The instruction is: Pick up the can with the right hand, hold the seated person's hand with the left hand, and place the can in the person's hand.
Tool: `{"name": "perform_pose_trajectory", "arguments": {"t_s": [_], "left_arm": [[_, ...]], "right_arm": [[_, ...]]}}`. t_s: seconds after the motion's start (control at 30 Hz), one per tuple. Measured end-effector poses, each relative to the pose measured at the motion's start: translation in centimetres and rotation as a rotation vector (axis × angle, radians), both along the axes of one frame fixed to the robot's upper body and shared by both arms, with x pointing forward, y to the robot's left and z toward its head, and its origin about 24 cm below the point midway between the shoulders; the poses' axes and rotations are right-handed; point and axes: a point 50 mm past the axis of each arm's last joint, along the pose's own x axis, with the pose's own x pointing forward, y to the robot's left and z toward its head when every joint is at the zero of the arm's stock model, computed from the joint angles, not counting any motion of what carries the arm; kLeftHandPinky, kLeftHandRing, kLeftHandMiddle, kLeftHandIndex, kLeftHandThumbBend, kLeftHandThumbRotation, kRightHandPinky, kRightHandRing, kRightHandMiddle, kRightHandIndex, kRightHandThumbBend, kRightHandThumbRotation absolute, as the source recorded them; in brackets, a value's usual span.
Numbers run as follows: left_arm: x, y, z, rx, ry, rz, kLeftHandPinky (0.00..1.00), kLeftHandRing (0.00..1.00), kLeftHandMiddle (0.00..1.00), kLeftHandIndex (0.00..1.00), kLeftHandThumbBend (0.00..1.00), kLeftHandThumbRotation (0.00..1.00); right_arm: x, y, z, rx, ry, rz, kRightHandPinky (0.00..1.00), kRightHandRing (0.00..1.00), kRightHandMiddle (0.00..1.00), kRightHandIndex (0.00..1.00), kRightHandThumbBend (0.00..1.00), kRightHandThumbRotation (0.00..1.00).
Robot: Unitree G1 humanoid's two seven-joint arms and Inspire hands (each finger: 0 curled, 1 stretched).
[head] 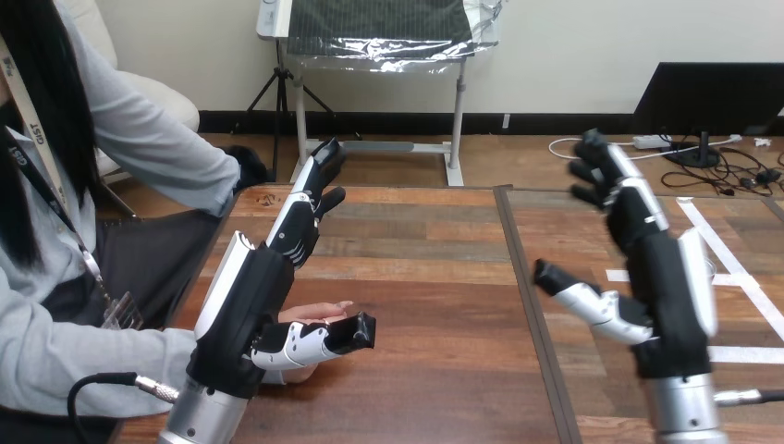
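My left hand (277, 277) is raised over the table's left part, fingers straight and pointing away from me, so it is open. Its thumb (319, 339) stretches sideways just above the person's hand (319, 312), which lies palm up on the wood at the left edge; I cannot tell whether thumb and hand touch. My right hand (661, 277) is raised at the right, open, with its fingers (606, 171) up and slightly bent and its thumb (578, 294) spread to the left. Nothing is held in either hand.
A dark seam (527, 277) runs front to back between the two wooden tabletops. White tape strips (735, 268) mark the right tabletop beside my right hand. The person sits close at the left side, a grey sleeve (83, 365) resting by my left forearm.
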Motion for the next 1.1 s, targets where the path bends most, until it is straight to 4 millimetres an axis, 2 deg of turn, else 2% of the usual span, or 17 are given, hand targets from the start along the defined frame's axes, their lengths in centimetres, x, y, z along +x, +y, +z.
{"name": "perform_pose_trajectory", "arguments": {"t_s": [0.67, 1.1], "left_arm": [[0.0, -0.1, 0.0, -0.001, 0.000, -0.004, 0.97, 1.00, 1.00, 1.00, 1.00, 0.67], [0.0, -0.1, -0.1, -0.002, 0.007, -0.006, 0.98, 1.00, 1.00, 1.00, 1.00, 0.66]], "right_arm": [[0.9, -3.4, 2.4, 0.010, -0.088, -0.104, 0.89, 0.89, 0.90, 0.91, 1.00, 0.53], [1.0, -4.4, 3.0, 0.026, -0.116, -0.169, 0.87, 0.89, 0.91, 0.91, 1.00, 0.52]]}}
